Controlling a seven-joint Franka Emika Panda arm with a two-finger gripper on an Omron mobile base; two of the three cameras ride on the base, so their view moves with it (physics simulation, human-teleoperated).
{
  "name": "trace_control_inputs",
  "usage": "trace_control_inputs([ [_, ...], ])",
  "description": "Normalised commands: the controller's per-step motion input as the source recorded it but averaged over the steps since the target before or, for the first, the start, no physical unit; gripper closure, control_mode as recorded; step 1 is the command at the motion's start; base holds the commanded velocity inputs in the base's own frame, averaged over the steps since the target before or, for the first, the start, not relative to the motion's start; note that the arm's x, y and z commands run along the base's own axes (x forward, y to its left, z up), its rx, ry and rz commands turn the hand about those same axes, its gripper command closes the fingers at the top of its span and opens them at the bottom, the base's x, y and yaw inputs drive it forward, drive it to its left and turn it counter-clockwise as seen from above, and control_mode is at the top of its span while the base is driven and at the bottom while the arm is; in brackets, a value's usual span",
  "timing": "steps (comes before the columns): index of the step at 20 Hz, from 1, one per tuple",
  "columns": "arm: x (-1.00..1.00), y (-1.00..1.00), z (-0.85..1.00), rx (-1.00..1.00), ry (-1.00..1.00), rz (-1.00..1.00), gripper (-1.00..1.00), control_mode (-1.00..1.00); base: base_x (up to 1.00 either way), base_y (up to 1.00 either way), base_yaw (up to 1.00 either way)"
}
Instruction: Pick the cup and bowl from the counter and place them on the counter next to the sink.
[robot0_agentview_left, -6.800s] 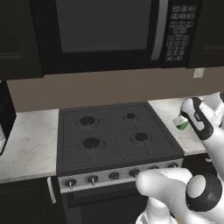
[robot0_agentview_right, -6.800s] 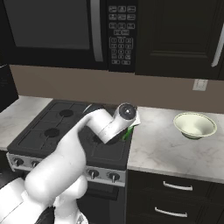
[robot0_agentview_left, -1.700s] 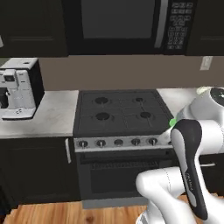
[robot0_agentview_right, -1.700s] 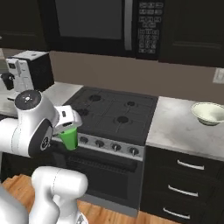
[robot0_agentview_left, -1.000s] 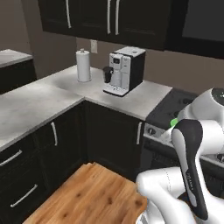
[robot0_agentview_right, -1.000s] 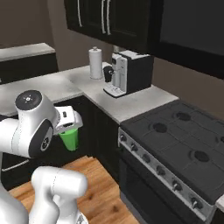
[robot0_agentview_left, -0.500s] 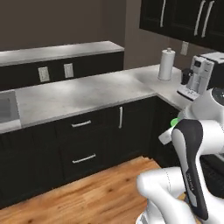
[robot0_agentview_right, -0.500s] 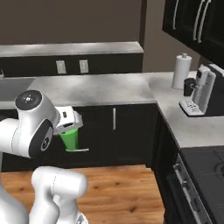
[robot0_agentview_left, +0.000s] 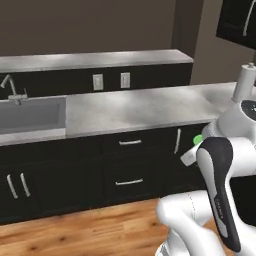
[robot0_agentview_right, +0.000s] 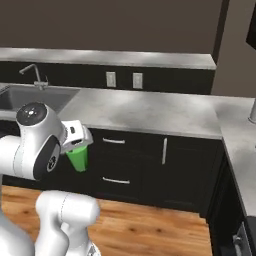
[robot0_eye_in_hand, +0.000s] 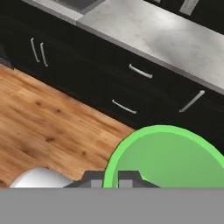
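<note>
Right base view has the gripper (robot0_agentview_right: 79, 145) clamped on the cup (robot0_agentview_right: 77, 157), carried upright in front of the dark cabinets, its top hidden by the hand. Behind, the counter (robot0_agentview_right: 145, 112) runs beside the sink (robot0_agentview_right: 30, 97), partly cut off at left.

Dim even rendering, soft shadows, sharp

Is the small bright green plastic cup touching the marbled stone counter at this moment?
Apart. In the right base view the green cup hangs from the end effector in front of the dark cabinets, below the counter edge.
</note>
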Motion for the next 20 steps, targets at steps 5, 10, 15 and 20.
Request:
trace_control_inputs([
  [5, 0.0, 0.0, 0.0, 0.0, 0.0, 0.0, 1.0, 1.0, 1.0, 0.14, -0.01],
  [10, 0.0, 0.0, 0.0, 0.0, 0.0, 0.0, 1.0, 1.0, 0.8, 0.34, -0.14],
  [15, 0.0, 0.0, 0.0, 0.0, 0.0, 0.0, 1.0, 1.0, 0.62, 0.56, -0.19],
  [20, 0.0, 0.0, 0.0, 0.0, 0.0, 0.0, 1.0, 1.0, 0.28, 0.7, -0.09],
])
